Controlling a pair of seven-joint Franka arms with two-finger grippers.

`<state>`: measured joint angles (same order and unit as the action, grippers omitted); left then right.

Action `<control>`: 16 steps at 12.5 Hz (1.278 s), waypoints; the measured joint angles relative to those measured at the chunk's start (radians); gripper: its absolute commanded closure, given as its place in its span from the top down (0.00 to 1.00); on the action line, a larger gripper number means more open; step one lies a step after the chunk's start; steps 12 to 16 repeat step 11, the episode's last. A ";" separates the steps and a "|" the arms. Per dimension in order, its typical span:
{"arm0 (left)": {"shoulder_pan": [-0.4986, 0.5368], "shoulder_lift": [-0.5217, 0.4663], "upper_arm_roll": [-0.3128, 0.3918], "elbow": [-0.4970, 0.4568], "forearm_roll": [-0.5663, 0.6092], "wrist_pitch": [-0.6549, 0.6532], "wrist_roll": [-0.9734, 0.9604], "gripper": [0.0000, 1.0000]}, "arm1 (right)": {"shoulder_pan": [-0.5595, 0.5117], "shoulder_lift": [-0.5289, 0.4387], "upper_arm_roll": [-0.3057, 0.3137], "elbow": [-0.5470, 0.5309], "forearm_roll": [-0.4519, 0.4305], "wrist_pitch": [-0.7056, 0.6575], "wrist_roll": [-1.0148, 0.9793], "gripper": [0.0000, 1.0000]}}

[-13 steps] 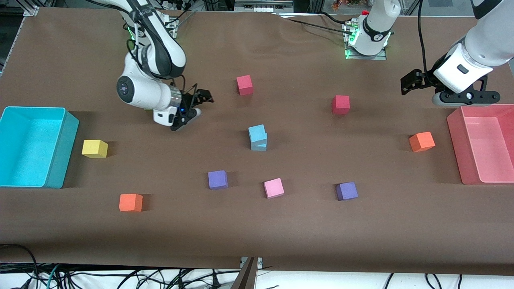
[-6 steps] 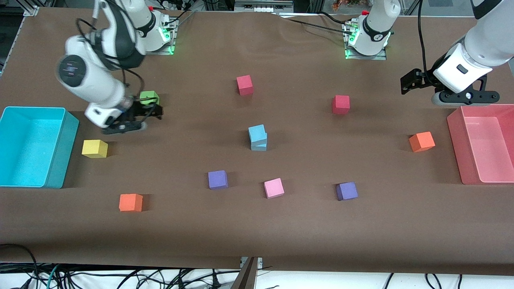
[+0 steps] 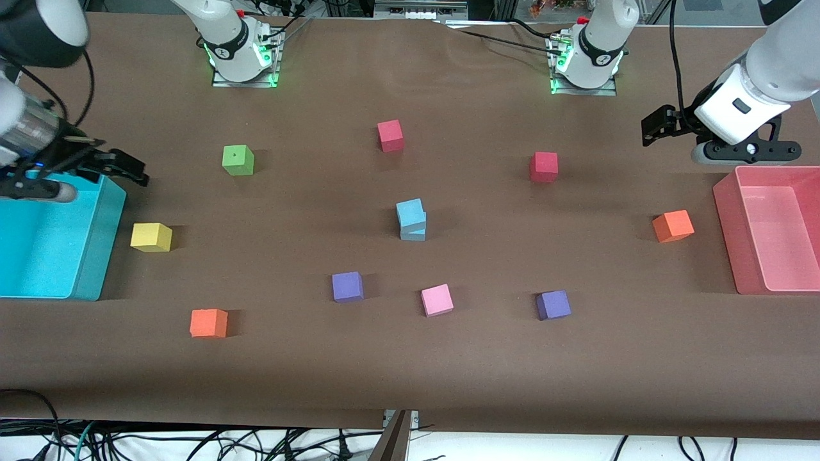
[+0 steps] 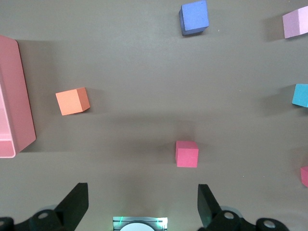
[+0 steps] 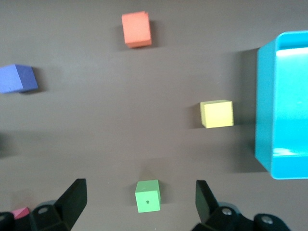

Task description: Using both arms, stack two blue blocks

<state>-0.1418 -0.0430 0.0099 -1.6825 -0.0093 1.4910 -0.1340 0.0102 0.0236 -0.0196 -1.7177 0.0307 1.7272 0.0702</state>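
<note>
Nearest the camera, cables trail below the edge of a brown cloth-covered bench. Scattered coloured cubes lie across it. At mid-bench the two blue blocks sit stacked, the upper slightly skewed, so the task looks done. Both arms are drawn back, seemingly to clear the stack: the right hand hangs open and empty over the cyan bin, the left hand open and empty near the pink bin.

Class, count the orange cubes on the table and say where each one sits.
2. One orange cube lies beside the pink bin at the left arm's end. The other orange cube lies toward the right arm's end, nearer the front camera than the yellow cube. None appears hidden.
</note>
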 measured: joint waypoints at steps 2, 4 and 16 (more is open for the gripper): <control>0.000 0.000 0.001 0.009 0.000 -0.006 0.000 1.00 | -0.005 0.000 0.000 0.050 -0.053 -0.063 0.003 1.00; 0.003 0.003 0.005 0.016 0.001 -0.006 0.000 1.00 | -0.005 0.000 0.000 0.082 -0.112 -0.094 0.003 1.00; 0.071 0.046 0.014 0.042 0.001 -0.006 0.029 1.00 | -0.011 -0.030 -0.016 0.065 -0.065 -0.109 0.010 1.00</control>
